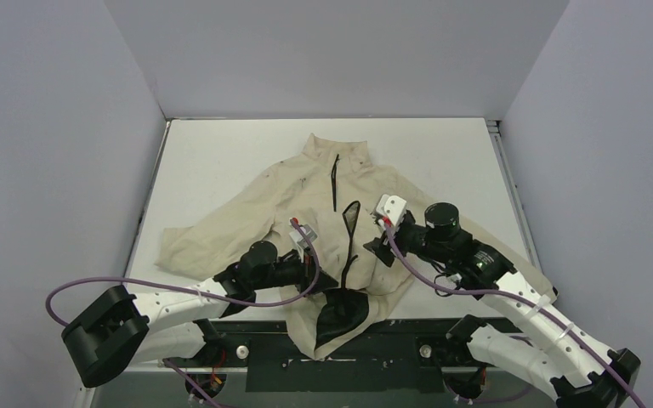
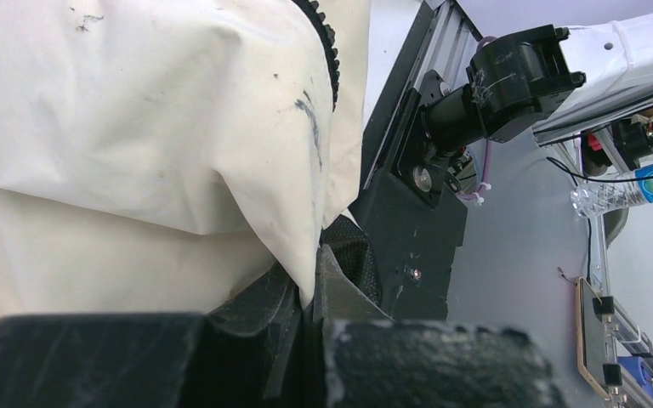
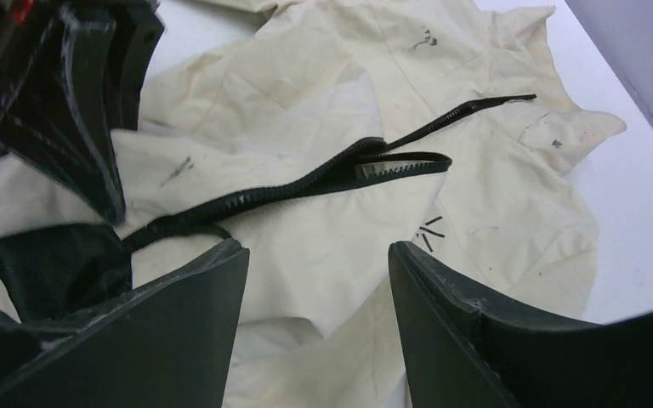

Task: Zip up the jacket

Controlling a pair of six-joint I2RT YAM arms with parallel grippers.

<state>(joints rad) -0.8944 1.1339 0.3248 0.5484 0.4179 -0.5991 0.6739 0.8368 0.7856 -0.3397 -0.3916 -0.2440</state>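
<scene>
At the table's [image 1: 221, 144] near edge the jacket [image 1: 247, 221] lies hem-first, black lining [image 1: 340, 310] exposed. The left pincer [image 2: 313, 285] pinches a front panel; the right pincer [image 3: 316, 251] hangs spread over the zipper [image 3: 281, 187], which gapes mid-chest. I'd say nearly all the zipping is left.

Beige jacket [image 1: 306, 191] lies on white table [image 1: 221, 153].
</scene>
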